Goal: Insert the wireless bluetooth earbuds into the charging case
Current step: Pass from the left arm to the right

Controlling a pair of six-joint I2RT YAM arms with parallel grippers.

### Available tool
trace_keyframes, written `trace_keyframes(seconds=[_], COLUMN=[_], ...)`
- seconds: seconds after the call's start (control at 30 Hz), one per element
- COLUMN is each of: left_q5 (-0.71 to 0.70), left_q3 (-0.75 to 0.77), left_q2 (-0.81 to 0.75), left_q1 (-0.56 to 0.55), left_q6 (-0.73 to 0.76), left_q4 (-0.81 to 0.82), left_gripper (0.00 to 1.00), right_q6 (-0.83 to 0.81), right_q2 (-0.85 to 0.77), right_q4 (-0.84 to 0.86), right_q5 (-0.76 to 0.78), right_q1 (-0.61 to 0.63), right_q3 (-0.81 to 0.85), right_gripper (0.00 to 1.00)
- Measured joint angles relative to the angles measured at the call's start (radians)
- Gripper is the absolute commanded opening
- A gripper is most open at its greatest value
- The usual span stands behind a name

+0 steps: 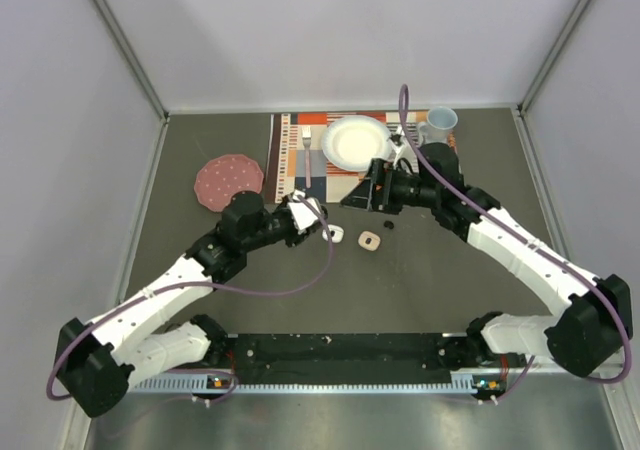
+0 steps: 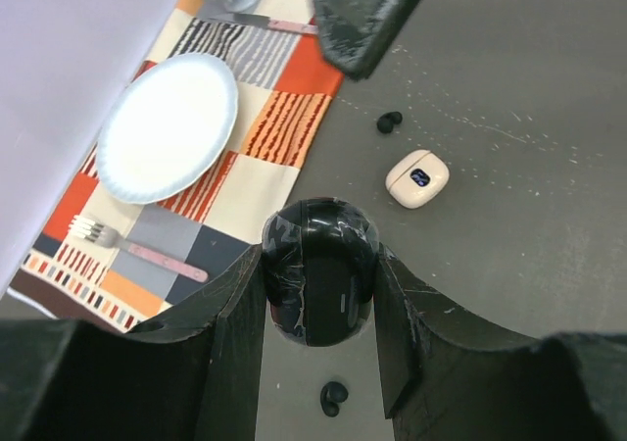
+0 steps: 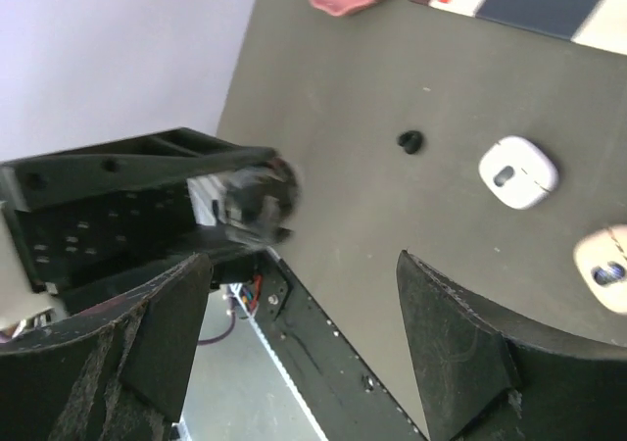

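Earbuds are showing only as two small dark ones in my left wrist view: one black earbud [image 2: 389, 122] is lying on the dark table [image 2: 529, 78] near the pale pink case [image 2: 417, 178] without touching it, and a second black earbud [image 2: 333, 398] is lying low in that view, in the gap between my fingers [image 2: 230, 333]. My left gripper [image 2: 318, 257] is pinching a black charging case [image 2: 318, 289], rounded and marbled, with one finger pressing on each of its sides. It is hanging above the table. My right gripper [image 3: 304, 263] is standing spread wide with nothing between its fingers, and it is hovering by the middle of the striped placemat's near edge, facing my left gripper across the two closed cases. The white case [image 3: 517, 171] is sitting on the table just beside the pale pink one, on the side nearer my left gripper. On the placemat a white plate [image 2: 167, 127] is sitting with a fork [image 2: 132, 250] beside it, and a mug [image 1: 438, 122] is standing at the far corner. A pink dish [image 1: 228, 180] is lying on the table to the left of the placemat.
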Motion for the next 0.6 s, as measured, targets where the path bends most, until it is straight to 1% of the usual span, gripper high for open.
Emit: trace_keyframes(seconds=[0.23,0.27,0.6], left_q5=[-0.004,-0.005,-0.031], left_q3=[0.04,0.045,0.063], left_q2=[0.077,0.08,0.085], left_q1=[-0.066,-0.072,-0.099], left_q6=[0.061,0.064,0.066], left_q4=[-0.006,-0.006,-0.004], left_gripper=[0.0,0.0,0.0], right_q6=[-0.016,-0.018,-0.06], right_q2=[0.024,0.028,0.073], right_q4=[0.023,0.023,-0.016], right_q5=[-0.019,-0.019,0.049], right_q1=[0.074,0.078,0.116], right_q3=[0.054,0.057,0.058], right_gripper=[0.7,0.68,0.6])
